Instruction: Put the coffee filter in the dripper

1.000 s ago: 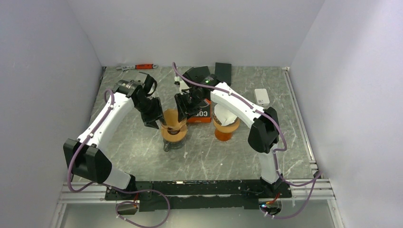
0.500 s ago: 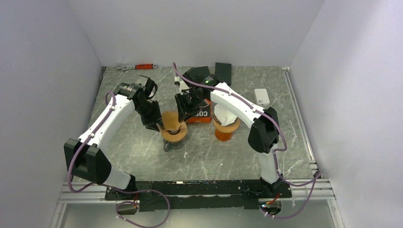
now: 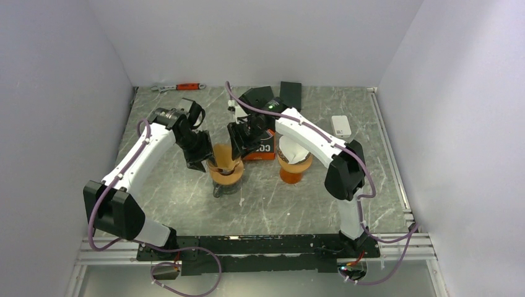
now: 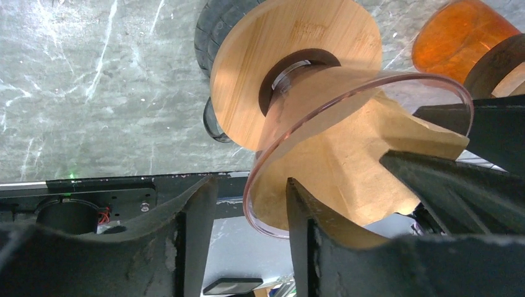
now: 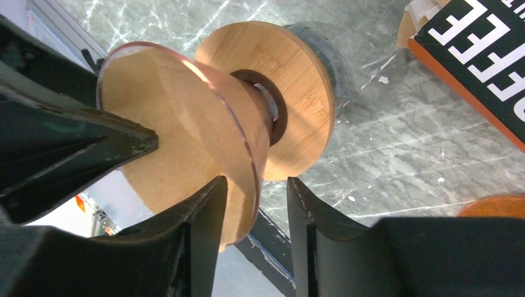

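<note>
Straddling the dripper, filter inside, both jaws stand spread; coffee box, orange vessel close beside.

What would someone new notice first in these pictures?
Both arms meet over the clear dripper in the middle of the table, with a brown paper filter sitting inside it. The left fingers and the right fingers each straddle its rim from opposite sides. Just to its right in the top view stands a second dripper holding a white filter.
</note>
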`<state>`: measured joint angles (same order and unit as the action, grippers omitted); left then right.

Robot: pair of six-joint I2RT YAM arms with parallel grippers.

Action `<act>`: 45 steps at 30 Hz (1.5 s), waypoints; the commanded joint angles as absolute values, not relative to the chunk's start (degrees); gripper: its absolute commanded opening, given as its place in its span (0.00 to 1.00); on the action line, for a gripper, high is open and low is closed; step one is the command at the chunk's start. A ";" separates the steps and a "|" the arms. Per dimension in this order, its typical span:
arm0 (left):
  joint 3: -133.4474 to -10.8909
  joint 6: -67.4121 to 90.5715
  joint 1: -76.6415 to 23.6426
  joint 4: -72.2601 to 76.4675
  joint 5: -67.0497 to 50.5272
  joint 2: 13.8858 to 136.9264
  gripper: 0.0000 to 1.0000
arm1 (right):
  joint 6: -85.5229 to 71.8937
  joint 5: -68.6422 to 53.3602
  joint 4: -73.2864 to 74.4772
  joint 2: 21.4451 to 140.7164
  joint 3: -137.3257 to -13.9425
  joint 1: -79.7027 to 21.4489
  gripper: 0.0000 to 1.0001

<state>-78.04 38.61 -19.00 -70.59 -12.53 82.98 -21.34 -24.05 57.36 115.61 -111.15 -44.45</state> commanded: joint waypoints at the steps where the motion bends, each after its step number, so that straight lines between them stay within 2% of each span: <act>1: -80.65 39.12 -19.25 -69.05 -12.34 80.53 0.53 | -22.22 -23.53 56.16 110.11 -114.64 -44.55 0.48; 6: -82.39 39.48 -19.25 -67.32 -11.20 77.96 0.64 | -22.24 -22.30 56.70 108.63 -116.85 -44.41 0.60; 13: -85.51 40.06 -19.16 -64.47 -8.72 73.74 0.75 | -22.26 -19.02 53.38 103.91 -116.46 -43.57 0.67; 18: -82.95 41.53 -19.00 -57.83 -6.66 67.20 0.88 | -23.38 -16.77 47.47 98.04 -113.07 -41.68 0.77; 22: -78.58 41.93 -18.81 -51.32 -5.34 61.37 0.99 | -24.73 -15.48 44.05 94.15 -110.49 -39.01 0.79; 27: -72.89 43.36 -18.72 -46.07 -0.92 55.05 0.99 | -25.64 -13.01 41.56 90.11 -107.55 -35.05 0.85; 31: -70.86 43.63 -18.65 -45.93 3.50 52.78 1.00 | -25.50 -10.20 41.93 88.94 -107.05 -31.58 0.99; 38: -70.83 40.54 -18.37 -49.99 8.93 54.19 1.00 | -27.19 -2.81 41.59 86.31 -103.93 -23.45 1.00; 45: -71.07 34.00 -16.80 -48.99 11.56 57.60 1.00 | -26.93 10.96 34.95 78.02 -91.52 -14.57 1.00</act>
